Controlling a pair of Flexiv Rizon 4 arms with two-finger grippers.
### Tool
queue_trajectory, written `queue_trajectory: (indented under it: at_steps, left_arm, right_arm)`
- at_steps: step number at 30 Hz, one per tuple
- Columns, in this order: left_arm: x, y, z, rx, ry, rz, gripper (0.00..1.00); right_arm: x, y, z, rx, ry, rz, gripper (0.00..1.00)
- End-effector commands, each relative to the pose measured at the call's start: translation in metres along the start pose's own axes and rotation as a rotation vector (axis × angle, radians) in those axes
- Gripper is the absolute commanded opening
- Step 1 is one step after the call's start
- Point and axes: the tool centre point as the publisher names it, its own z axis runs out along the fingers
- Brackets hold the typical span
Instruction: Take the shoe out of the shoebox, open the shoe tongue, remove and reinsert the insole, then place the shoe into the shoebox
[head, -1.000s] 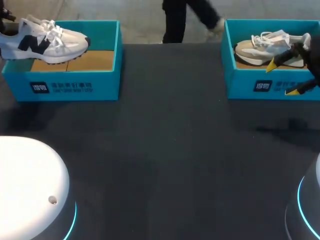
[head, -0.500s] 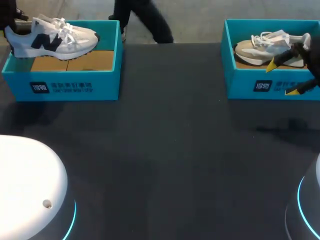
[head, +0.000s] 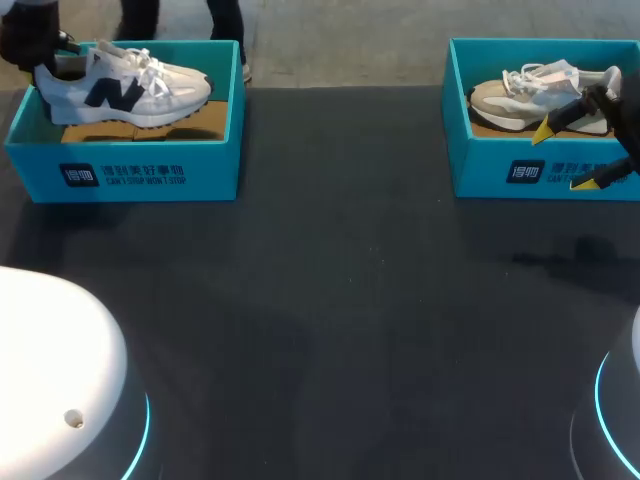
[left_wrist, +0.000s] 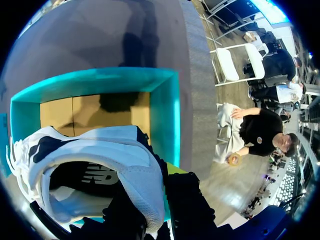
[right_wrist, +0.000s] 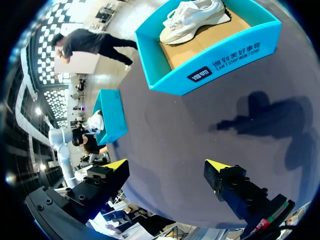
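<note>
A white shoe (head: 130, 88) with a navy side mark hangs low over the left teal shoebox (head: 120, 175), toe pointing right. My left gripper (head: 55, 62) is shut on its heel collar. In the left wrist view the white shoe (left_wrist: 100, 160) fills the space by the gripper (left_wrist: 150, 220), whose fingers pinch the heel rim, with the box's cardboard floor (left_wrist: 90, 110) beneath. My right gripper (head: 563, 157) stands open in front of the right shoebox (head: 520, 170), which holds a grey shoe (head: 530, 92). The right gripper (right_wrist: 165, 165) has nothing between its fingers.
The dark table (head: 330, 300) spreads between the two boxes. In the right wrist view the right shoebox (right_wrist: 210, 70) with its shoe lies ahead, and the left box (right_wrist: 111, 117) sits far off beside it.
My left gripper has carried the white shoe to the right, further over the left shoebox. The right arm has not moved.
</note>
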Motion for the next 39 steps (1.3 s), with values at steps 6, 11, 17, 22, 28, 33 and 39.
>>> queue_trajectory:
  at_steps: [6,11,17,22,28,33,39]
  left_arm:
    - [-0.012,0.01,0.026,0.028,0.017,-0.005,0.0]
    - [-0.016,0.01,0.034,0.03,0.023,0.0,0.0]
    - [-0.015,0.008,0.035,0.033,0.018,-0.005,0.0]
    - [-0.014,0.007,0.035,0.035,0.015,-0.005,0.0]
    - [-0.013,0.002,0.034,0.037,0.005,0.001,0.0]
    - [-0.016,-0.008,0.031,0.031,-0.009,0.013,0.0]
    - [-0.02,-0.019,0.031,0.031,-0.013,0.026,0.0]
  right_arm:
    - [0.0,-0.001,0.001,-0.003,-0.002,0.002,1.0]
    - [0.0,-0.001,0.001,-0.003,-0.002,0.002,1.0]
    - [0.0,-0.001,0.001,-0.003,-0.002,0.002,1.0]
    - [0.0,-0.001,0.001,-0.003,-0.002,0.002,1.0]
    - [0.0,-0.001,0.001,-0.003,-0.002,0.002,1.0]
    - [0.0,-0.001,0.001,-0.003,-0.002,0.002,1.0]
    - [0.0,-0.001,0.001,-0.003,-0.002,0.002,1.0]
